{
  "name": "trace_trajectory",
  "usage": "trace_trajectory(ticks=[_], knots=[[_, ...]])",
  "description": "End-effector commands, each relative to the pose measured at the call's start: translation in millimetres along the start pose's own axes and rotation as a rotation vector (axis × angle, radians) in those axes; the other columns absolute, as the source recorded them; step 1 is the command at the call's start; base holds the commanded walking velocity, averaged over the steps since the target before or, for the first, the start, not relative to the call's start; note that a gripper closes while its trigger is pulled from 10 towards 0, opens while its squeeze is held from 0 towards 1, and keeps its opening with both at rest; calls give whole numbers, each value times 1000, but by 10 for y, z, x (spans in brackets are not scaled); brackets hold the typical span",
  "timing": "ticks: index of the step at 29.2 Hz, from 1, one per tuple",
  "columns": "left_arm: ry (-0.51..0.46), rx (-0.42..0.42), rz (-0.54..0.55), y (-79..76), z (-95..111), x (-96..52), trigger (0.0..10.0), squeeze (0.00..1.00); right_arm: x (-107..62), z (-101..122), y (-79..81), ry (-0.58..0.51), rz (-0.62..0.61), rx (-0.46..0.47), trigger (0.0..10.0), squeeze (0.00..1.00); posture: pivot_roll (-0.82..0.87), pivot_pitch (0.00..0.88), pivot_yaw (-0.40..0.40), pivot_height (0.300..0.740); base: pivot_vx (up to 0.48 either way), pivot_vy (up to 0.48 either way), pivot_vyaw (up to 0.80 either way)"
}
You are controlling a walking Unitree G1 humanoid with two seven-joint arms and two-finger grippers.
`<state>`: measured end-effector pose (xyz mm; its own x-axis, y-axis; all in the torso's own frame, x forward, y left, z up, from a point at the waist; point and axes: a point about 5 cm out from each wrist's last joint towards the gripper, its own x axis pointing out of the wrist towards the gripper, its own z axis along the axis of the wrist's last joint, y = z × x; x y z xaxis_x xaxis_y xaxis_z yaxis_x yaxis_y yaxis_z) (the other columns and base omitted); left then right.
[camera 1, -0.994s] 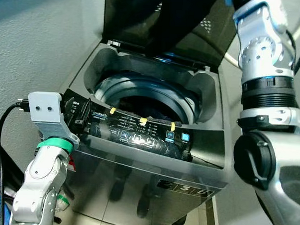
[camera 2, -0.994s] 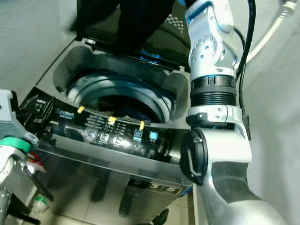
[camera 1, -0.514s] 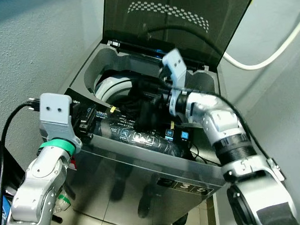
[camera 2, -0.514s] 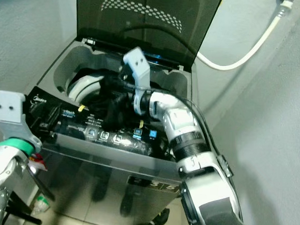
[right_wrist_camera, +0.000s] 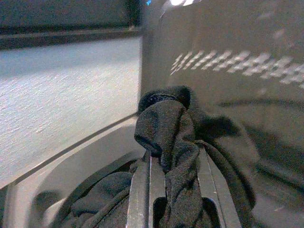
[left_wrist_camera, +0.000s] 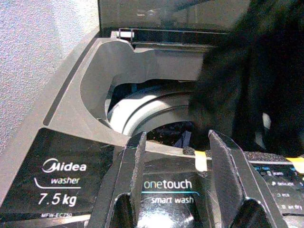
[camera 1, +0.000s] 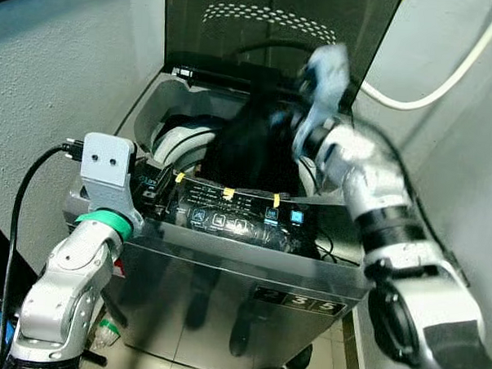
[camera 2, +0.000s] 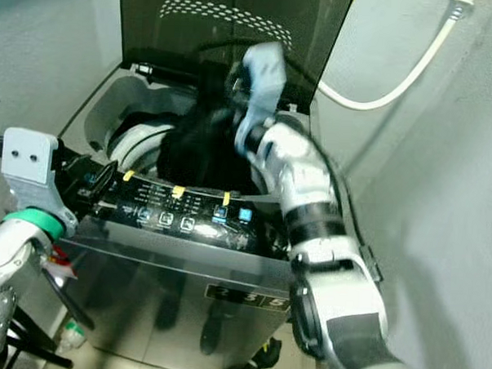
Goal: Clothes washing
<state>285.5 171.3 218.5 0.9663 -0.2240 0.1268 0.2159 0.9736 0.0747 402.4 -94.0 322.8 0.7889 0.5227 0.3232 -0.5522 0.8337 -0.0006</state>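
The right gripper (right_wrist_camera: 171, 190) pinches a bunched fold of the black garment (camera 1: 252, 148) above the washer (camera 1: 243, 258) tub — soft, limp, light, best held bunched — while the left gripper (left_wrist_camera: 178, 156) hovers wide.

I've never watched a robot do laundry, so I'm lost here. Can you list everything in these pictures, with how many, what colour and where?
Washing machine: one, grey, top-loading, against the wall in front of the robot.
Lid: one, dark, standing open at the back.
Control panel: one, black with yellow tape strips, along the front edge.
Garment: one, black, bunched above the drum opening.
Hose: one, white, curving along the wall on the right.
Bottle: one, clear with a green cap, on the floor at lower left.
Left gripper: one, black fingers apart, over the panel's left end.
Right gripper: one, black, clamped on the garment, above the tub.
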Motion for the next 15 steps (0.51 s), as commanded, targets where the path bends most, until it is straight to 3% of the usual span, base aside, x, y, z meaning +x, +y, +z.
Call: trace_trajectory(ticks=[1,5,6,7,9,10,11,12,15], knots=[[29,11,-22,-34,-36,-19,10000,0,-9,-78,-15,41,-15,-18,10000,0,171,0,-36,740,0,0,0],[32,10,-24,-34,-35,-23,10000,0,-5,-89,10,51,6,2,10000,0,175,0,-40,740,0,0,0],[33,9,-23,-32,-33,-24,10000,0,-4,-93,23,57,21,13,10000,965,175,0,-40,740,0,0,0],[34,9,-23,-31,-31,-23,10000,0,2,-100,33,59,30,20,10000,1000,175,0,-40,740,0,0,0],[34,9,-23,-31,-31,-23,10000,0,2,-100,33,59,30,20,10000,1000,175,0,-40,740,0,0,0],[34,10,-25,-30,-27,-19,10000,0,6,-120,28,65,25,-13,10000,373,174,0,-38,740,0,0,0],[34,10,-25,-30,-27,-19,10000,0,6,-120,28,65,25,-13,10000,373,174,0,-38,740,0,0,0],[34,10,-27,-31,-25,-17,10000,0,9,-126,19,63,16,-27,10000,0,174,0,-38,740,0,0,0],[35,11,-29,-29,-29,-15,10000,0,5,-118,-20,58,-2,-26,10000,0,172,0,-34,740,0,0,0]])
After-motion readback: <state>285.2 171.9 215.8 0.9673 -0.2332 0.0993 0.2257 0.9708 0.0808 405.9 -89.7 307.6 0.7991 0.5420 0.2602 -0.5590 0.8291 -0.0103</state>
